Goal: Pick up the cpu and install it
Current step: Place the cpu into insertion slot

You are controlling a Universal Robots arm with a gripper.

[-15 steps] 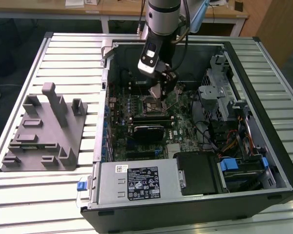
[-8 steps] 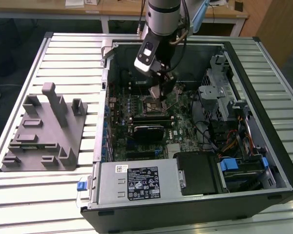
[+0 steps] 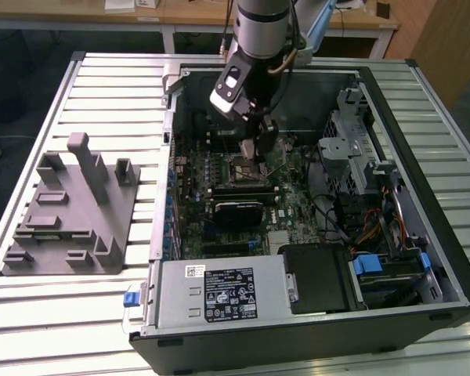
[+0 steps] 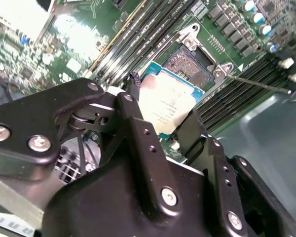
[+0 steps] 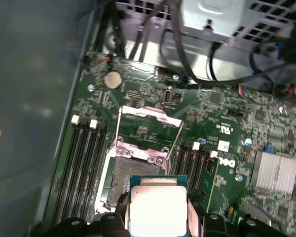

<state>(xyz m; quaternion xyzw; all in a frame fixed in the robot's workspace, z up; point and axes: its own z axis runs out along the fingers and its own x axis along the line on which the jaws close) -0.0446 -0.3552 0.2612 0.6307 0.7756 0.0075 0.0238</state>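
- Chip status: the cpu (image 5: 158, 210) is pinched by two opposite edges in the gripper (image 4: 163, 111). The black fingers (image 4: 135, 123) are about half open, one on either side, and the metal top faces up in both wrist views.
- From the exterior view, the arm reaches down into the open pc case (image 3: 423, 117) and hangs low over the motherboard (image 3: 290, 207), nowhere near the grey block (image 3: 70, 207) out on the exterior view's left.
- The bit that matters: the socket (image 5: 130, 177) sits just past the chip's leading edge, not squarely under it. The chip overlaps the socket's near rim, and most of the pin field is uncovered.
- The hinged metal frame (image 5: 148, 126) is flipped open on the far side of the socket from the chip, so it isn't in the way.
- The chip is rectangular, so there's a long side to worry about. Its edges look somewhat turned from the socket's, I'd say.
- I can't tell the height above the pins. It looks close but not seated.
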